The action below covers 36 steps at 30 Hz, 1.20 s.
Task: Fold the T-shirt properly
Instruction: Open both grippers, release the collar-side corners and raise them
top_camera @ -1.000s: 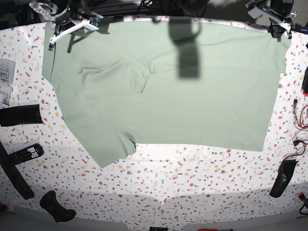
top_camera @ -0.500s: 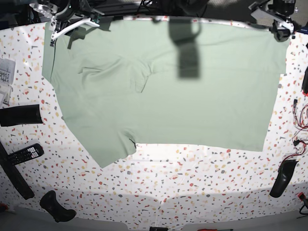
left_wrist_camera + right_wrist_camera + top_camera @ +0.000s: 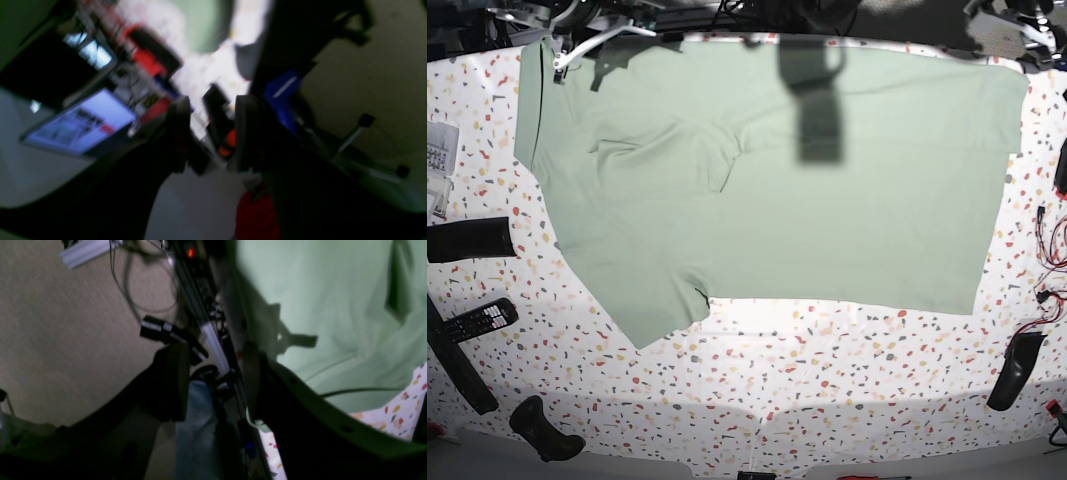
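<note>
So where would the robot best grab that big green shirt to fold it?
Probably at the T-shirt's two near corners: the sleeve tip and the hem corner. Come from the front edge of the table, a hand at each. The cloth lies flat with that long edge free, so it could be lifted and carried back over the rest.

left gripper (image 3: 208, 133): fingers parted, holding nothing | right gripper (image 3: 213, 380): fingers parted, holding nothing | both raised
</note>
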Available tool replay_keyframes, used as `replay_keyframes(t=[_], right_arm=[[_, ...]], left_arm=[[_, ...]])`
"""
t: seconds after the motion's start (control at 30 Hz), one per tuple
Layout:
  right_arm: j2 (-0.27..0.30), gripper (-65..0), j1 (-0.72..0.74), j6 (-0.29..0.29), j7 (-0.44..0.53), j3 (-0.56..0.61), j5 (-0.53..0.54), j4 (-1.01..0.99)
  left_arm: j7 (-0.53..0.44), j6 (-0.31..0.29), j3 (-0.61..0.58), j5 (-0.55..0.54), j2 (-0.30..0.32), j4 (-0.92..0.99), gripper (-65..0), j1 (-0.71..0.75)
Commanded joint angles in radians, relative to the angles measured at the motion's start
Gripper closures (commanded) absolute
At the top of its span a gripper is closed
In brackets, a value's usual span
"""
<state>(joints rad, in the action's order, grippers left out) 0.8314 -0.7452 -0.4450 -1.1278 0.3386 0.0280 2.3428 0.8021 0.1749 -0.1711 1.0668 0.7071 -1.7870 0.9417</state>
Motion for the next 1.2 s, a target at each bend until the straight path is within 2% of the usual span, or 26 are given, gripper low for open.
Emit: replay_keyframes(t=[0.0,0.1,0.2,0.27,0.33,0.5,0.63,0.87,0.93,1.03,1.17], right_arm=[[0.013,-25.2,0.0,0.004,0.018,-0.005,-0.025,0.013],[0.013,-25.2,0.0,0.068,0.076,-0.005,-0.103,0.013],[0.013,-25.2,0.0,0.14,0.117,-0.005,-0.186,0.013],[0.013,-25.2,0.0,0.205,0.15,-0.005,-0.243,0.013],[0.01,-25.2,0.005,0.257,0.164,-0.005,-0.294,0.013],[0.011,-25.2,0.034,0.34,0.163,-0.005,-0.366,0.013],[0.021,-25.2,0.035,0.372,0.175,-0.005,-0.416,0.013],[0.139,-25.2,0.035,0.387,0.186,-0.005,-0.418,0.013],[0.16,-25.2,0.035,0.426,0.19,-0.005,-0.418,0.013],[0.166,-25.2,0.035,0.517,0.236,-0.005,-0.418,0.013],[0.166,-25.2,0.035,0.535,0.314,-0.005,-0.418,0.013]], left_arm=[[0.013,0.042,0.004,0.042,0.011,-0.015,-20.3,0.011],[0.011,0.126,0.004,0.112,0.011,-0.015,-20.3,0.005],[-0.013,0.238,0.004,0.147,0.012,-0.015,-20.3,-0.011],[-0.05,0.267,0.004,0.146,0.011,-0.015,-20.3,-0.029],[-0.074,0.268,0.004,0.132,0.011,-0.015,-20.3,-0.054],[-0.072,0.268,0.004,0.083,0.038,-0.015,-20.3,-0.124],[-0.074,0.268,0.004,0.059,0.079,-0.016,-20.3,-0.183],[-0.135,0.268,0.004,-0.108,0.094,-0.039,-20.3,-0.358],[-0.135,0.268,0.004,-0.13,0.094,-0.059,-20.3,-0.412],[-0.164,0.267,0.004,-0.233,0.094,-0.089,-20.3,-0.501],[-0.232,0.256,0.004,-0.434,0.095,-0.096,-20.3,-0.641]])
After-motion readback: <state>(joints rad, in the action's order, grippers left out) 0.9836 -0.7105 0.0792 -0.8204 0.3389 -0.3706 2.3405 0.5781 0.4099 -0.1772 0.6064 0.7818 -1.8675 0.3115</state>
